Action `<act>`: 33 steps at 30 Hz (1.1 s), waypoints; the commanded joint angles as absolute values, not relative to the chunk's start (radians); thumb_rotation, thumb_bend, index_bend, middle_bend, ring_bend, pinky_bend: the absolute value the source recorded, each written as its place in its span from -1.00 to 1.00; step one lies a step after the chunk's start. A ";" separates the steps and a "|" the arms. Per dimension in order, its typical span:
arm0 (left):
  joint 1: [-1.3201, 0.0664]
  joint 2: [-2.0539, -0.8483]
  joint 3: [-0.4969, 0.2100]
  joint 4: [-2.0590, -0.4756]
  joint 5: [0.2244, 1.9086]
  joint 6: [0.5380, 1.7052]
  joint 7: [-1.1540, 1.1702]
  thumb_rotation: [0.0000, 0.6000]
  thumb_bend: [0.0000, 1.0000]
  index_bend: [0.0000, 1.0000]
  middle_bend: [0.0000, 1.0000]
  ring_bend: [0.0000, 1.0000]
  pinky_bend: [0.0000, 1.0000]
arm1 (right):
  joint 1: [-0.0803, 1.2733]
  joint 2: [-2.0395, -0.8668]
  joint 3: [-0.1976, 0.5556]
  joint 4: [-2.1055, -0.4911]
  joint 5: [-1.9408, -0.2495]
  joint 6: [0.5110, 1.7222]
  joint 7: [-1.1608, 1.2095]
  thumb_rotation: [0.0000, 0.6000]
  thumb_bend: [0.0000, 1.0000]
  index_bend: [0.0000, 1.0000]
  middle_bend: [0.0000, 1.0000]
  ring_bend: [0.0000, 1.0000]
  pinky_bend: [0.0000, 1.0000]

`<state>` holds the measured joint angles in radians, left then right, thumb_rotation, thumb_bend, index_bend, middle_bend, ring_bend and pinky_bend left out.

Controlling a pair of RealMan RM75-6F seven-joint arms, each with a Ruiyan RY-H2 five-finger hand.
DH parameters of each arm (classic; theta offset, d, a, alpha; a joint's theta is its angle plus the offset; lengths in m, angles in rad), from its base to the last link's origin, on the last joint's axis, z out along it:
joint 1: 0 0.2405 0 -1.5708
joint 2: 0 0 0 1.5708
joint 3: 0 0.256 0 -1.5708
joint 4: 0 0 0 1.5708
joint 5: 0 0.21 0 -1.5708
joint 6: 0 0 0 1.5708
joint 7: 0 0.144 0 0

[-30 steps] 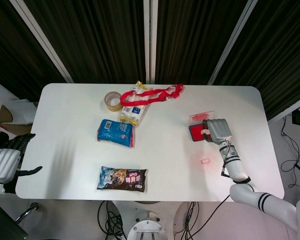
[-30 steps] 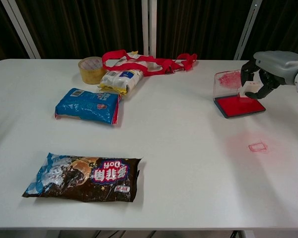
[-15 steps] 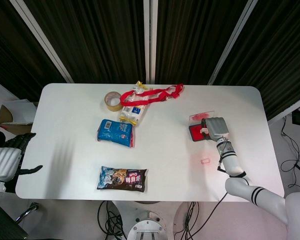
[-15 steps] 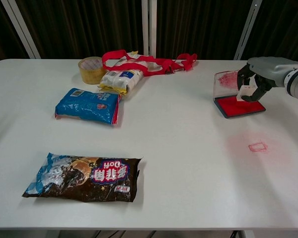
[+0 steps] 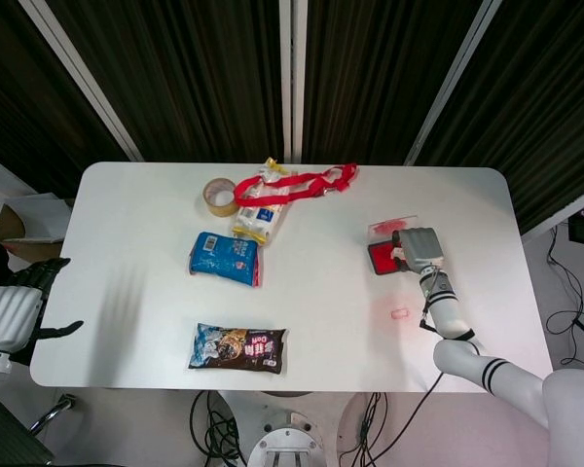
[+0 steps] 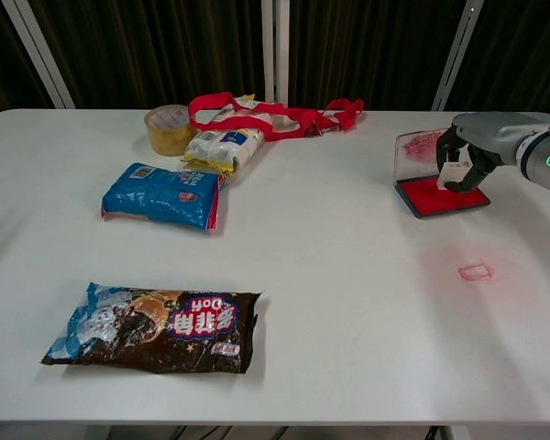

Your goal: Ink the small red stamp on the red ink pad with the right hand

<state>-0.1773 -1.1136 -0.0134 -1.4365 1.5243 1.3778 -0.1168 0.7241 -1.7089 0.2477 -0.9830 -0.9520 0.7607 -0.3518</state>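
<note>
The right hand [image 6: 469, 154] pinches the small red stamp [image 6: 455, 171] between dark fingertips, directly over the red ink pad [image 6: 440, 196]; contact cannot be confirmed. The pad's stained lid [image 6: 416, 148] stands open just beyond the hand. The left hand [image 5: 19, 309] hangs off the table edge [image 5: 127, 375], fingers apart, holding nothing.

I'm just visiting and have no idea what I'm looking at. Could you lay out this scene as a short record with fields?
Right hand: right hand holds the small stamp down over the red ink pad
Ink pad lid: clear lid, open, stained red
Left hand: left hand off the table's left edge, fingers apart, holding nothing
Mark on table: red rectangle print in front of the pad
Other items: tape roll, red strap, blue packet, dark snack bag
Surface: white table
</note>
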 commanded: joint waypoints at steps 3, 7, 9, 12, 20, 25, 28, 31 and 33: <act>-0.178 -1.113 -0.014 -1.437 1.524 1.377 -0.116 0.51 -0.87 -0.78 -0.74 -0.72 -0.50 | 0.731 -1.721 0.242 -0.961 -0.946 0.753 -0.349 1.00 -0.29 0.45 0.22 0.40 0.76; -0.178 -1.112 -0.014 -1.440 1.525 1.380 -0.113 0.51 -0.87 -0.78 -0.74 -0.72 -0.50 | 0.729 -1.716 0.244 -0.970 -0.955 0.766 -0.335 1.00 -0.29 0.45 0.22 0.40 0.76; -0.179 -1.111 -0.014 -1.443 1.526 1.381 -0.110 0.51 -0.87 -0.78 -0.74 -0.72 -0.50 | 0.725 -1.702 0.247 -0.993 -0.963 0.780 -0.324 1.00 -0.29 0.45 0.22 0.40 0.76; -0.179 -1.110 -0.014 -1.449 1.527 1.383 -0.106 0.51 -0.87 -0.78 -0.74 -0.72 -0.50 | 0.714 -1.667 0.254 -1.054 -0.982 0.815 -0.307 1.00 -0.29 0.45 0.22 0.40 0.76; -0.179 -1.110 -0.012 -1.466 1.533 1.389 -0.093 0.51 -0.87 -0.78 -0.74 -0.72 -0.50 | 0.656 -1.534 0.240 -1.286 -1.033 0.922 -0.302 1.00 -0.29 0.45 0.22 0.40 0.76; -0.179 -1.112 -0.010 -1.472 1.536 1.388 -0.088 0.51 -0.87 -0.78 -0.74 -0.72 -0.50 | 0.606 -1.480 0.164 -1.395 -1.056 0.941 -0.332 1.00 -0.29 0.45 0.22 0.40 0.76; -0.178 -1.114 -0.009 -1.475 1.539 1.392 -0.085 0.51 -0.87 -0.78 -0.74 -0.72 -0.50 | 0.570 -1.479 0.110 -1.423 -1.091 0.974 -0.346 1.00 -0.29 0.45 0.22 0.40 0.76; -0.177 -1.114 -0.009 -1.476 1.540 1.395 -0.084 0.50 -0.87 -0.78 -0.74 -0.72 -0.50 | 0.529 -1.492 0.060 -1.431 -1.142 1.015 -0.333 1.00 -0.29 0.46 0.22 0.40 0.76; -0.177 -1.113 -0.009 -1.476 1.542 1.396 -0.085 0.50 -0.87 -0.78 -0.74 -0.72 -0.50 | 0.503 -1.503 0.037 -1.429 -1.179 1.047 -0.313 1.00 -0.29 0.46 0.22 0.40 0.76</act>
<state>-0.1772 -1.1131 -0.0087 -1.4756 1.5418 1.3963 -0.0848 0.5320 -1.4930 0.0647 -1.4235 -1.1444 1.0149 -0.3288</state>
